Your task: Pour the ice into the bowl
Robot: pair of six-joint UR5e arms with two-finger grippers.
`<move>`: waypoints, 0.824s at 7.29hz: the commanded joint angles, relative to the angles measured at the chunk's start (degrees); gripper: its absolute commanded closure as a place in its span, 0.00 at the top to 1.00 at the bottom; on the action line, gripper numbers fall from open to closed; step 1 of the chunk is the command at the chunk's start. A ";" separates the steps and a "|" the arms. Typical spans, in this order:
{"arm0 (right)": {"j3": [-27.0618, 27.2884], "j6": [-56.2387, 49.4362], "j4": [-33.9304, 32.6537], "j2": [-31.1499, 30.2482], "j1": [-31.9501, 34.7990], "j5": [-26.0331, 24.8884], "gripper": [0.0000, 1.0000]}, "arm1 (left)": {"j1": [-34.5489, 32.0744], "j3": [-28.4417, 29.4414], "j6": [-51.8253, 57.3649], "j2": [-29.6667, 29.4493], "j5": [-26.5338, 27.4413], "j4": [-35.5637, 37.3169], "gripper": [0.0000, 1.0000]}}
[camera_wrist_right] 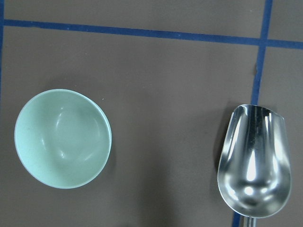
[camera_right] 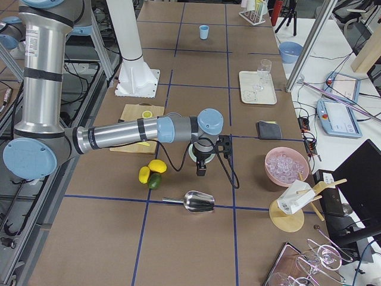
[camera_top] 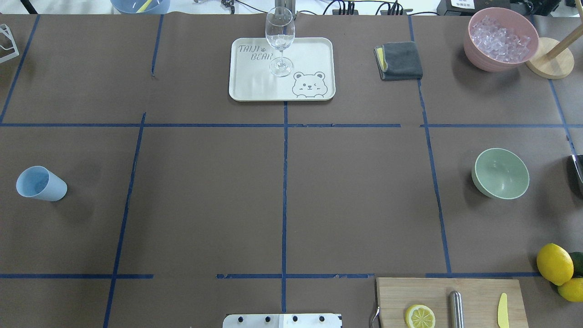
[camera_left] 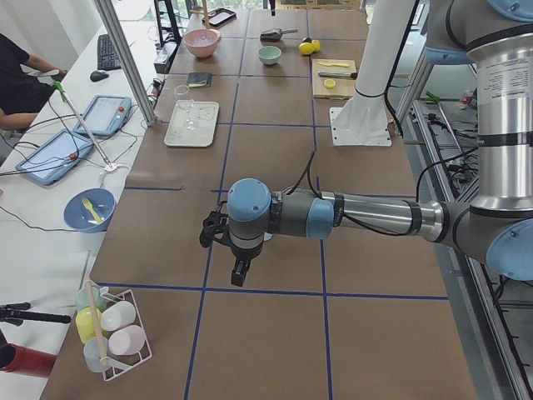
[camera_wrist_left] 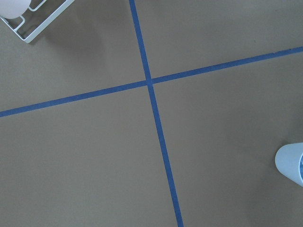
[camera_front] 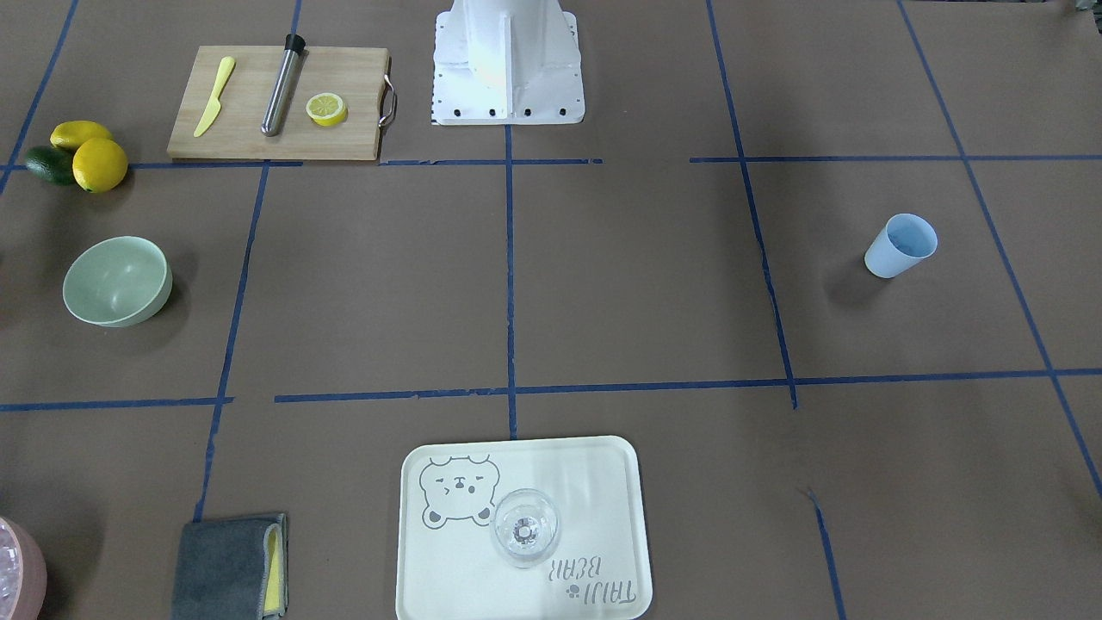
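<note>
The mint-green bowl stands empty at the table's right side; it also shows in the front view and the right wrist view. The ice fills a pink tub at the far right corner. An empty steel scoop lies on the table beside the bowl. My right gripper hangs above the spot between bowl and scoop; I cannot tell whether it is open. My left gripper hangs over bare table near the blue cup; I cannot tell its state.
A cream tray with a wine glass sits at the far middle, with a grey cloth to its right. A cutting board holds a lemon half, a steel tool and a knife. Lemons lie nearby.
</note>
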 commanded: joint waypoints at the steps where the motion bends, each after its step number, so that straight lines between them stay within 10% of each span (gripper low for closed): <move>1: -4.14 8.32 11.46 0.03 -4.38 0.03 1.00 | -0.10 -0.63 0.22 0.03 -0.80 -0.80 1.00; 6: -10.76 36.74 39.38 0.47 -17.38 -7.08 1.00 | -0.19 -1.16 -0.22 0.12 -0.80 -1.60 1.00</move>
